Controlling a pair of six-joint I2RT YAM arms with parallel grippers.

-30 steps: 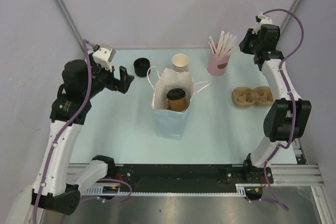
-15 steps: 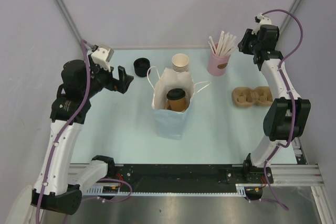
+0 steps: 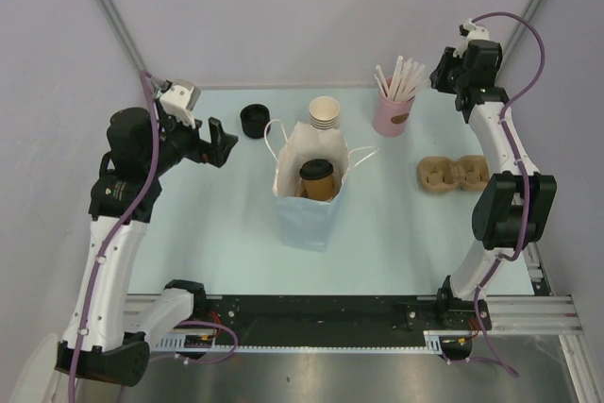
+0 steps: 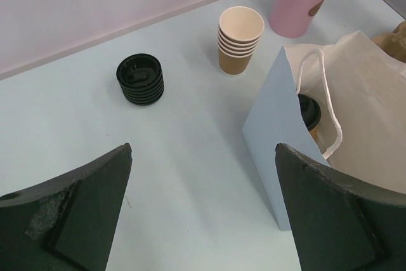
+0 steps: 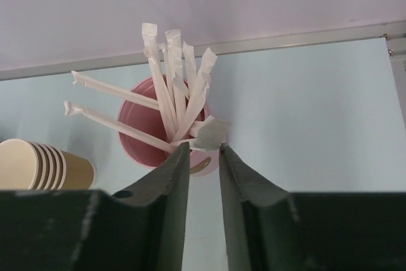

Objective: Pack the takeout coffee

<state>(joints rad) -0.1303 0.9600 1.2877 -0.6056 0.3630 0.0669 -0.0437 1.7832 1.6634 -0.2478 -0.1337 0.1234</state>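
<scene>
The takeout coffee (image 3: 316, 179) stands upright inside the paper bag (image 3: 304, 224), black lid upward. The left gripper (image 3: 223, 142), at nine o'clock from it, is released. The right gripper's (image 5: 204, 148) grasp I cannot tell.

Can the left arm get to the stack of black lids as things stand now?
Probably yes: the left gripper hangs open near the lids, bare table between them; the bag stands aside.

The small brown kraft paper cup (image 3: 319, 188) stands upright inside the open pale paper bag (image 3: 304, 224), near the middle of the light blue tabletop (image 3: 208, 233); its round black plastic lid (image 3: 316, 170) sits on the rim; only lid and upper wall show in the bag's mouth; in the left wrist view the bag's panel hides most of it, leaving part of the lid and a strip of brown.
</scene>
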